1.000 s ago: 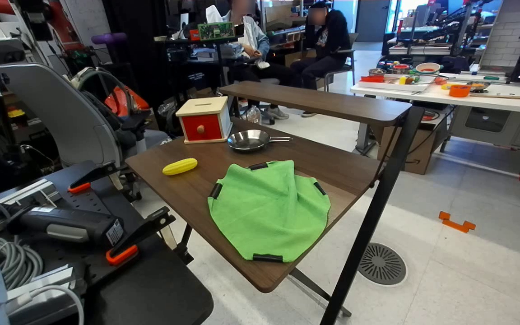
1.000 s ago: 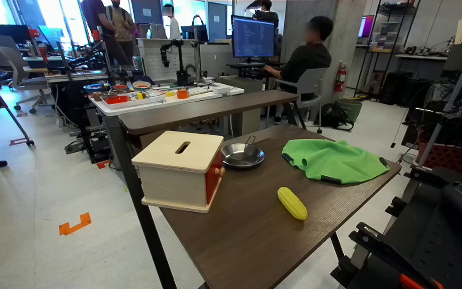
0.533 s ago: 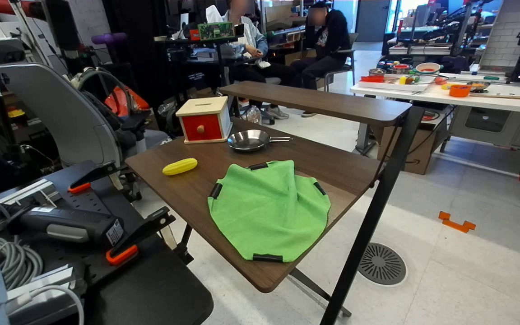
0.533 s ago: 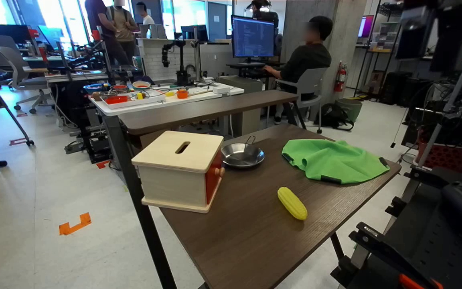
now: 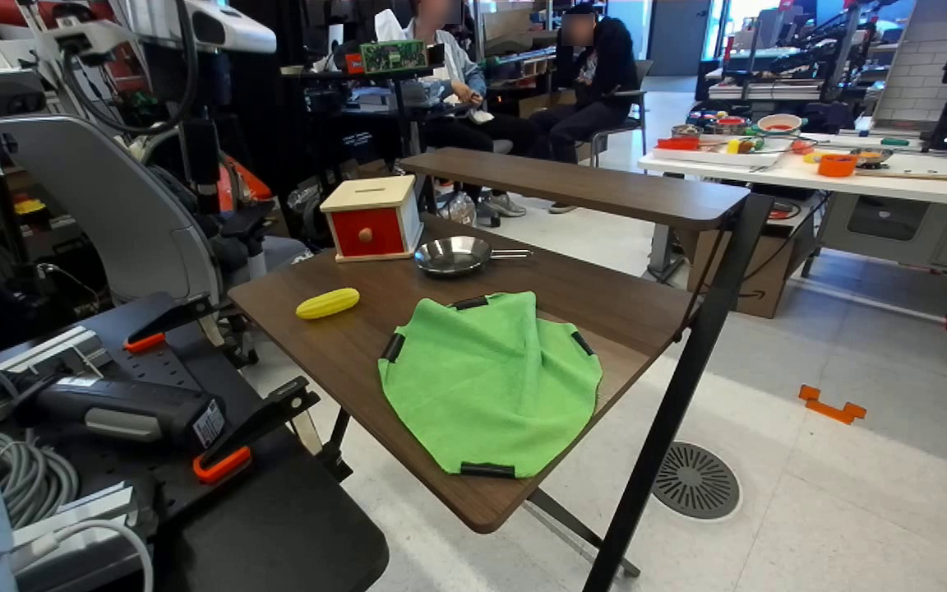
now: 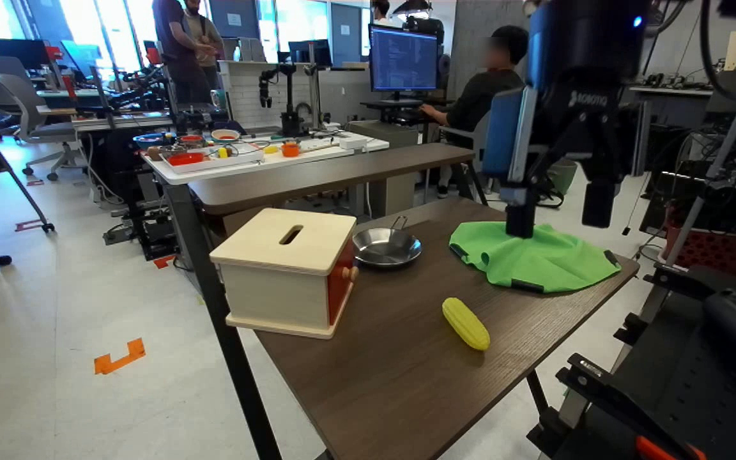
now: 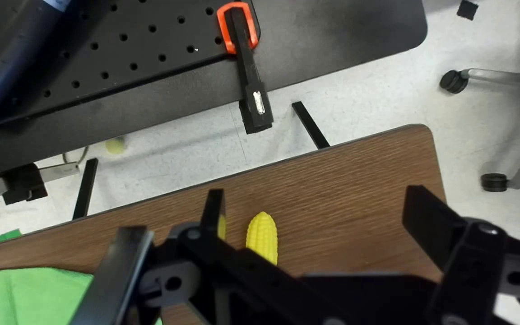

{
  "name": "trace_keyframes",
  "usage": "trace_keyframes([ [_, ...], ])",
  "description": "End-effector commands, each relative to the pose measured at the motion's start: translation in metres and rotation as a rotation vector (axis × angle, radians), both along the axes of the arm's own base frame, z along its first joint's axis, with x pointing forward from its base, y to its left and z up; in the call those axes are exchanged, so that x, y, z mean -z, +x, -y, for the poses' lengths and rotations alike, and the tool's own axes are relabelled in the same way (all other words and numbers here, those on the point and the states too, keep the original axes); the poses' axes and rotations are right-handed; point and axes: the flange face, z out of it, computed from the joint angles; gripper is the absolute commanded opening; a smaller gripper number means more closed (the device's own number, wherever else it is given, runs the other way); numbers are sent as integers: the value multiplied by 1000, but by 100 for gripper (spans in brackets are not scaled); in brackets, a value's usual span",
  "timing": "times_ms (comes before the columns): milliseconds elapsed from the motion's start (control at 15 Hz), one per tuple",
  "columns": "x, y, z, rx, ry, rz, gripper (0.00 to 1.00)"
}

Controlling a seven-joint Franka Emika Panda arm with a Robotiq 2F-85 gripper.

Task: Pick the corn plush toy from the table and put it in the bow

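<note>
The corn point(image 6: 466, 324) lies well below the spread claw point(image 6: 558, 223)

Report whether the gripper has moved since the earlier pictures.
Yes. In an exterior view the gripper has come down and leftward in the picture: one fingertip now shows in front of the green cloth, which nothing hid half a second ago.

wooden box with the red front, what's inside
The wooden box has an open slot on top; no contents can be made out through it. The red front is closed, so the rest is hidden.
</note>
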Motion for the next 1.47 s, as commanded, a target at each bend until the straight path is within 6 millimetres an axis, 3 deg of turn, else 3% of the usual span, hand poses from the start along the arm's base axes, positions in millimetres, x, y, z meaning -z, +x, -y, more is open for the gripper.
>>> trace_keyframes([
  [0, 45, 27, -13, 45, -57, -38, 100],
  [267, 86, 39, -21, 109, -144, -62, 100],
  [667, 131, 53, -23, 222, -246, -45, 100],
  [1400, 177, 66, -9, 410, -313, 128, 100],
])
